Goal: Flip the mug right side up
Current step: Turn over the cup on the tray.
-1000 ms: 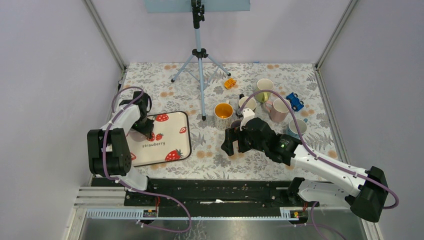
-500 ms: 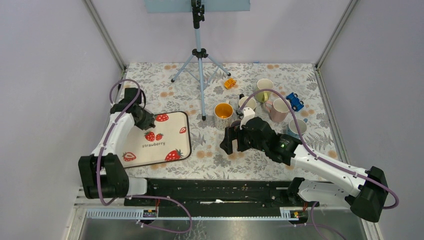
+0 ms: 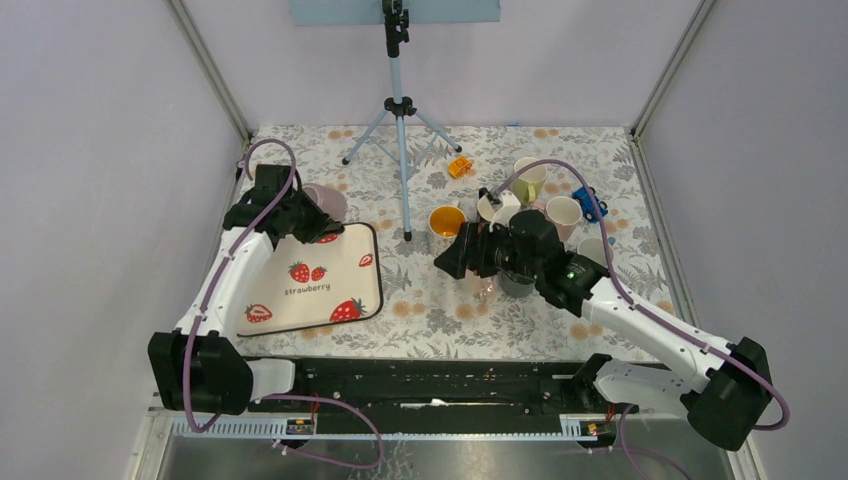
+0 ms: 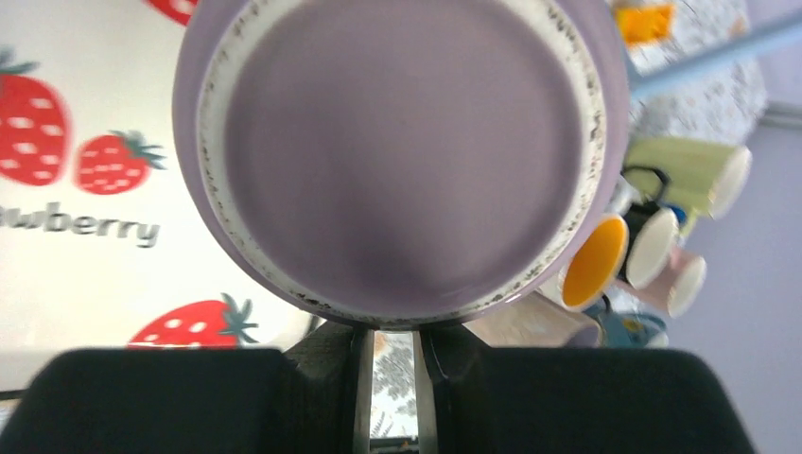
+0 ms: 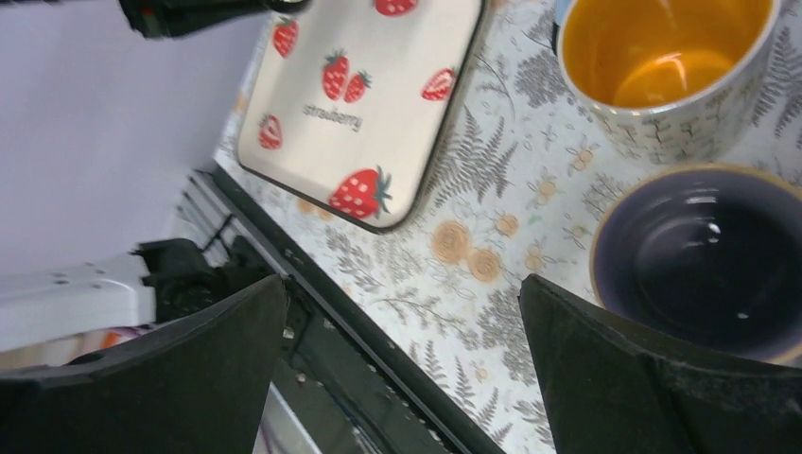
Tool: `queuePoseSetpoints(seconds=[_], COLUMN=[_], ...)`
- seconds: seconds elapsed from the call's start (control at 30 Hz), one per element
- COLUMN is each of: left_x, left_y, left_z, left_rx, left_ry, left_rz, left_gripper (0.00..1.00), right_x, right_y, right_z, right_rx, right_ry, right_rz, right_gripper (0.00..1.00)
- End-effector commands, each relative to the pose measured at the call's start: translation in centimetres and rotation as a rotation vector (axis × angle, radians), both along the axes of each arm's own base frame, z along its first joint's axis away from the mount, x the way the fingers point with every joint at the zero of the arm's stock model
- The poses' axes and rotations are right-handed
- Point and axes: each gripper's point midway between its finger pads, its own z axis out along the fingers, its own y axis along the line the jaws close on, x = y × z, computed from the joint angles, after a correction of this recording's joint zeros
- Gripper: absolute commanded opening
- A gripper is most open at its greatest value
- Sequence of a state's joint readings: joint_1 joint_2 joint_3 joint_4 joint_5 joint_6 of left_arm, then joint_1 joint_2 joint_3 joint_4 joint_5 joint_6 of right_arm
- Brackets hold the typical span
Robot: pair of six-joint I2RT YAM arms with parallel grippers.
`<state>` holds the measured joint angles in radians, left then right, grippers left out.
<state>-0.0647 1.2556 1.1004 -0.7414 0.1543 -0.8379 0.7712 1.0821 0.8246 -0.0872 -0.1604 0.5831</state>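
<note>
L gripper: jaws shut to a thin gap, gripping lavender mug, held up over far edge of strawberry tray. Mug base faces wrist cam, w/ pale speckled unglazed ring. R gripper: jaws wide open, empty, above surface near navy mug.

I take the tray on the surface as my mark. The mug is at its far edge, about midway along. I see the tripod behind the tray and to its right. A cluster of cups lies well to the tray's right, with a small toy behind them.
</note>
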Motion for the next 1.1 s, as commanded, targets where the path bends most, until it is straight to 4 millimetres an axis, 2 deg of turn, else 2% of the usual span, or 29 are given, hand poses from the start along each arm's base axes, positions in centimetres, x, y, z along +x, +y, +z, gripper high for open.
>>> queuePoseSetpoints(seconds=[0.0,0.17,0.33,0.77,1.07], left_x=[2.3,2.1,1.2,-2.7,-4.8], left_y=[-4.2,-7.3,-10.7,-16.0,-18.8], left_z=[8.2,11.1,14.3,21.2,22.3], left_rx=[-0.127,-0.219,-0.317,-0.557,-0.617], left_ry=[-0.297,-0.392,-0.498,-0.776,-0.814], left_rz=[-0.17,-0.285,-0.437,-0.696,-0.801], left_gripper=[0.0,0.0,0.0,0.0,0.0], right_x=[0.9,1.5,2.3,4.1,4.8], right_y=[1.7,2.3,2.5,2.6,2.1], right_z=[5.0,6.5,8.1,12.6,15.1], right_rx=[0.222,0.323,0.44,0.627,0.717], right_ry=[-0.027,-0.02,-0.021,-0.045,-0.068], right_rz=[0.061,0.096,0.132,0.188,0.19], right_gripper=[1.0,1.0,1.0,0.97,0.89])
